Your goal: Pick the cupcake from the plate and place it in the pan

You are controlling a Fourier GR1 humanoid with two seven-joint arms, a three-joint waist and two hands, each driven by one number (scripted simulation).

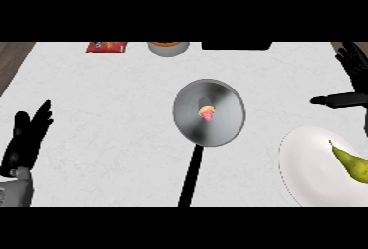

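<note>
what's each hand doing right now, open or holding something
Left hand: open, fingers straight, holding nothing.
Right hand: open, holding nothing, at the right edge.

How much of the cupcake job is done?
It looks finished. The cupcake sits inside the pan. The plate now holds only a pear. Nothing is in hand: the left hand rests open, and the right hand is up by the far right edge.

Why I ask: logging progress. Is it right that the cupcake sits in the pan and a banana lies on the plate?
Not quite. The cupcake does sit in the pan, but the head view shows a pear, not a banana, on the plate.
</note>
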